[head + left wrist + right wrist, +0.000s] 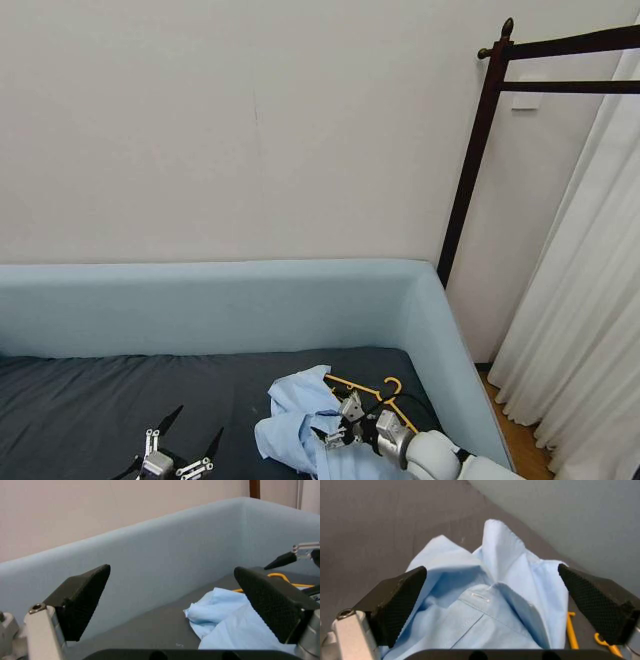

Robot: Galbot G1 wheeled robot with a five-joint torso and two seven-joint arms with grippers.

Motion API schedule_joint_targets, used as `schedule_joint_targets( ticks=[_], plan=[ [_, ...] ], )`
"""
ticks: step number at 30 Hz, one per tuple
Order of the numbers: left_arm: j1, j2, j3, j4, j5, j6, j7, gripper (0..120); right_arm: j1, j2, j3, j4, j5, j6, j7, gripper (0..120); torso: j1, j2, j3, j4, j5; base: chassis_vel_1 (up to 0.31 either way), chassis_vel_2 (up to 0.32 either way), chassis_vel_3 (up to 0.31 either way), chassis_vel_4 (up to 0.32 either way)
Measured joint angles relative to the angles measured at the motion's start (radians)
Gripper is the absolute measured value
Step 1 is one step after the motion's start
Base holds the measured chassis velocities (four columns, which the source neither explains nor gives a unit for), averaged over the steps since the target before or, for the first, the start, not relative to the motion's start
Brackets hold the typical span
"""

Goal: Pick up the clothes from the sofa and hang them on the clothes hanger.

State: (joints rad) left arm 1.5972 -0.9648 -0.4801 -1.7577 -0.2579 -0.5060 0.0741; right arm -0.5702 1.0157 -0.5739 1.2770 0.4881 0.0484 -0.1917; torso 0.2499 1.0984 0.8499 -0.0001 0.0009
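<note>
A light blue shirt (pixel 298 420) lies crumpled on the sofa's dark seat (pixel 120 400), near the right armrest. An orange hanger (pixel 378 391) lies partly under it, on the side toward that armrest. My right gripper (pixel 338 421) hovers open just over the shirt; in the right wrist view its jaws (pixel 492 570) straddle the collar (pixel 492 588) with the hanger (pixel 571 630) beside it. My left gripper (pixel 186 440) is open low over the seat, left of the shirt; its wrist view shows the shirt (pixel 225 618) ahead of the left gripper (pixel 172 573).
A dark wooden clothes rack (pixel 478 140) stands behind the sofa's right end, its top bar (pixel 580 44) high at the right. White curtains (pixel 590 330) hang right of it. The pale blue sofa back (pixel 200 305) and armrest (pixel 450 360) enclose the seat.
</note>
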Motion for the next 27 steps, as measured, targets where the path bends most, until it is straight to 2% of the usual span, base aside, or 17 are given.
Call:
schedule_joint_targets(
  ticks=[3,10,12,14,17,18,21,24,27],
  plan=[
    [0.002,-0.002,-0.002,0.005,0.000,-0.004,0.000,98,0.019,0.020,-0.014,-0.067,-0.025,0.011,-0.026,100,0.000,0.000,0.000,-0.0001,0.0000,0.000,0.000,0.000,0.000],
    [-0.007,-0.006,0.004,0.016,-0.004,-0.006,0.000,98,0.034,0.025,-0.032,-0.125,-0.045,0.019,-0.040,98,0.000,0.000,0.000,-0.0003,-0.0001,0.000,0.000,0.000,0.000],
    [-0.014,-0.004,0.007,0.020,-0.005,-0.006,0.000,98,0.035,0.031,-0.036,-0.137,-0.042,0.022,-0.040,86,0.000,0.000,0.000,-0.0003,0.0000,0.000,0.000,0.000,0.000],
    [-0.016,-0.002,0.007,0.020,-0.005,-0.006,0.000,98,0.035,0.035,-0.036,-0.140,-0.041,0.025,-0.040,82,0.000,0.000,0.000,-0.0003,0.0001,0.000,0.000,0.000,0.000],
    [-0.015,-0.001,0.006,0.019,-0.008,-0.006,0.000,98,0.037,0.040,-0.035,-0.143,-0.036,0.029,-0.041,68,0.000,0.000,0.000,-0.0002,0.0001,0.000,0.000,0.000,0.000],
    [-0.015,-0.001,0.006,0.019,-0.008,-0.006,0.000,98,0.037,0.040,-0.035,-0.143,-0.036,0.029,-0.041,68,0.000,0.000,0.000,-0.0002,0.0001,0.000,0.000,0.000,0.000],
    [-0.006,-0.003,0.003,0.020,-0.009,-0.013,0.000,98,0.037,0.038,-0.038,-0.144,-0.038,0.035,-0.048,53,0.000,0.000,0.000,-0.0002,0.0002,0.000,0.000,0.000,0.000],
    [0.000,-0.004,0.001,0.024,-0.009,-0.018,0.000,98,0.037,0.034,-0.041,-0.143,-0.039,0.038,-0.049,47,0.000,0.000,0.000,-0.0001,0.0001,0.000,0.000,0.000,0.000],
    [0.003,-0.006,0.000,0.031,-0.009,-0.025,0.000,98,0.032,0.025,-0.042,-0.134,-0.039,0.040,-0.050,30,0.000,0.000,0.000,-0.0001,0.0002,0.000,0.000,0.000,0.000]
  ],
)
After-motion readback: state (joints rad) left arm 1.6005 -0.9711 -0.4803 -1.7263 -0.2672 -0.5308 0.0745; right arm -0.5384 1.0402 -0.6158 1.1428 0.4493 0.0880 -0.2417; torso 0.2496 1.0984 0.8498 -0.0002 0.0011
